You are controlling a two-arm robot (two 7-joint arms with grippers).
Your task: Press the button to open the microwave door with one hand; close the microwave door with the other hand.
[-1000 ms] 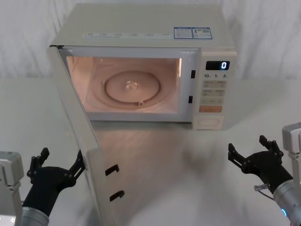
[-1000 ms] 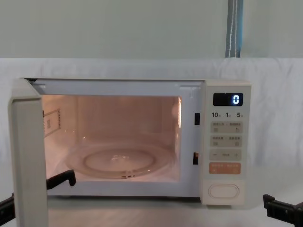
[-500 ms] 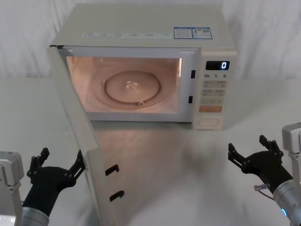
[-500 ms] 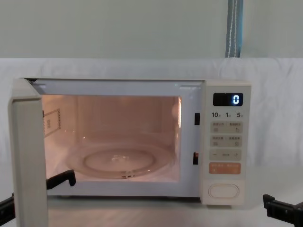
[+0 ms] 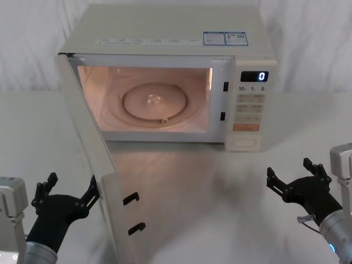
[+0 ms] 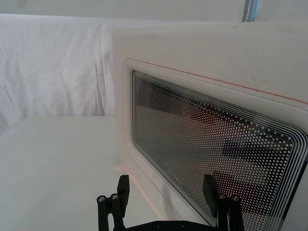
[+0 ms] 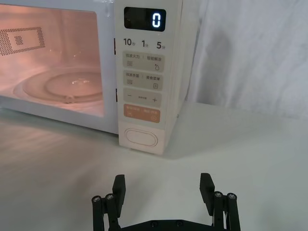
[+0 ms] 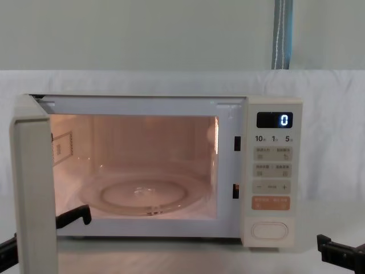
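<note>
The cream microwave (image 5: 165, 33) stands at the back of the table, cavity lit, display reading 0. Its door (image 5: 110, 187) is swung wide open toward me on the left, latch hooks facing right. The oval button (image 5: 244, 143) sits at the bottom of the control panel, also clear in the right wrist view (image 7: 141, 138). My left gripper (image 5: 74, 182) is open just outside the door's free edge, one fingertip close to it; the left wrist view shows the door's window (image 6: 216, 144) right in front of the open left gripper (image 6: 166, 185). My right gripper (image 5: 289, 168) is open, low at the front right, well short of the button.
A white cloth hangs as a backdrop. The glass turntable (image 5: 155, 103) lies inside the cavity. Bare table lies between the right gripper (image 7: 162, 180) and the control panel. The open door blocks the space left of centre.
</note>
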